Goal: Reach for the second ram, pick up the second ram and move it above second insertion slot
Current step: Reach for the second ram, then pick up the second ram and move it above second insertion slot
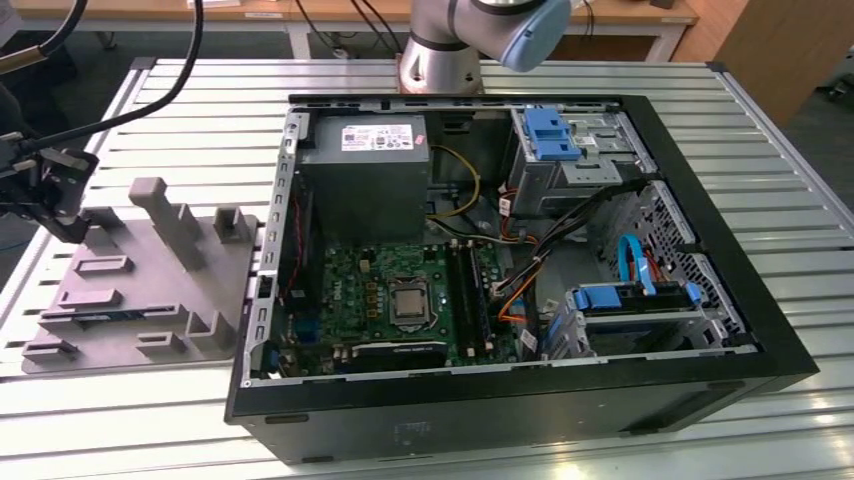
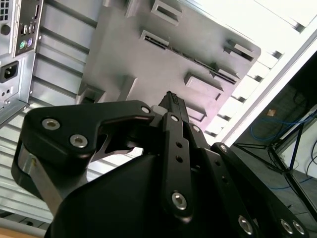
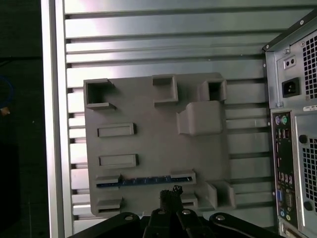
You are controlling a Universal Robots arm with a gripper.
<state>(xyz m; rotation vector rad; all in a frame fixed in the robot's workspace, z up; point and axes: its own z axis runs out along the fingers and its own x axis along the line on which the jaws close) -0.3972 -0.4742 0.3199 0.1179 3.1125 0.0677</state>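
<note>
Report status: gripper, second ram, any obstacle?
Gripper shut, empty, over the grey fixture. Second ram lies in its fixture slot, untouched. Nothing seen between them.

The counter point(image 1: 767, 120) is ribbed bare metal, bright and reflective. The tray point(image 1: 147, 290) is grey plastic, matt, with a slightly grainy face. The memory stick point(image 3: 143, 182) shows a smooth bluish edge; its finish cannot be judged.

The hand point(image 2: 171, 99) has smooth black links with a satin finish. Its screw heads point(image 2: 179, 199) are bright metal.

The computer case point(image 1: 534, 425) has a matt black outer shell. Its inner frame point(image 1: 287, 200) is bare grey sheet metal. The drive latches point(image 1: 550, 130) are smooth blue plastic. The main board point(image 1: 340, 275) is green with a dull lacquered look.

The arm point(image 1: 447, 45) is smooth silver metal with a pale blue plastic cap point(image 1: 527, 30).
</note>
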